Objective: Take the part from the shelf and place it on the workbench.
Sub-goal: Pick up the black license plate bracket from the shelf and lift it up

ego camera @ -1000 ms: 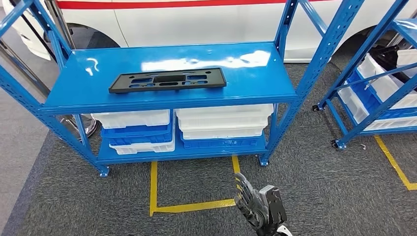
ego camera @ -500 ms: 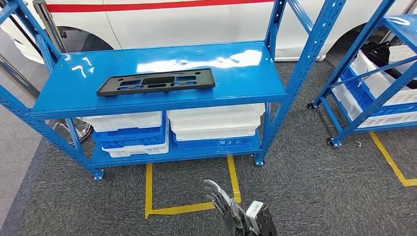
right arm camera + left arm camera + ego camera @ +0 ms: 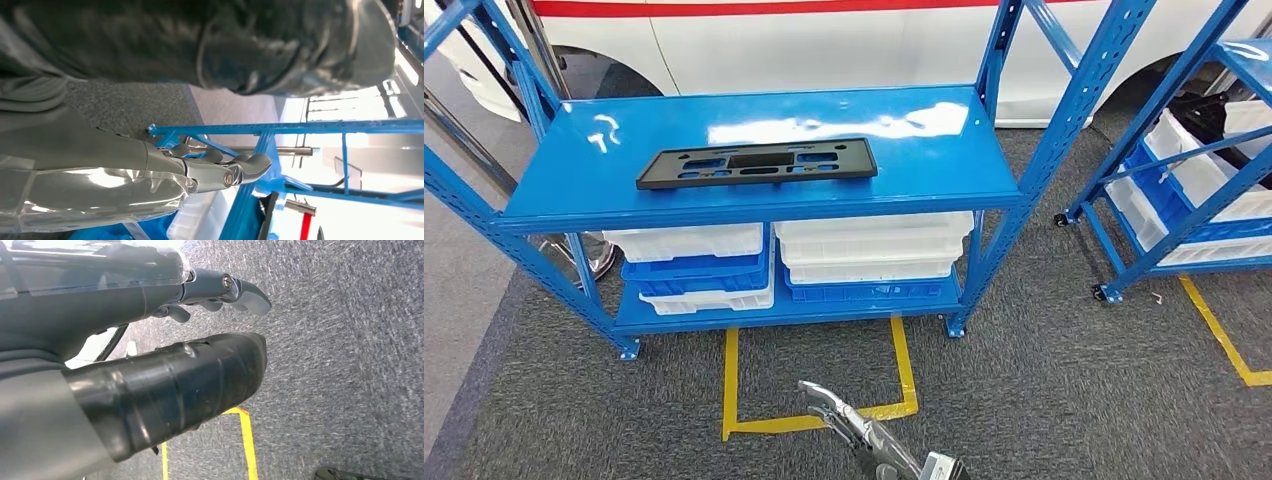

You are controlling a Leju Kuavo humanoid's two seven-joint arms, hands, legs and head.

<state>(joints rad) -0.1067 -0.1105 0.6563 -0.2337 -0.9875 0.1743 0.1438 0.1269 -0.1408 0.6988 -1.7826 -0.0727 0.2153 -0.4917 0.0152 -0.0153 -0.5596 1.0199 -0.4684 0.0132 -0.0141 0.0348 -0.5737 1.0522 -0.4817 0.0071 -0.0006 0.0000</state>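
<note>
While my right hand (image 3: 864, 440) is raised over the grey carpet, fingers stretched out and holding nothing, the part (image 3: 757, 163) lies flat on the top board of the blue shelf (image 3: 944, 150), near its front edge and well apart from me. My left hand (image 3: 220, 287) points down at the floor, fingers loosely apart, also holding nothing. I judge the reach has yet to begin. To do it well, I should stand square to the shelf, lift both arms clear of the front lip, and take the long thin black panel by its two ends, so it stays level and does not flex.
</note>
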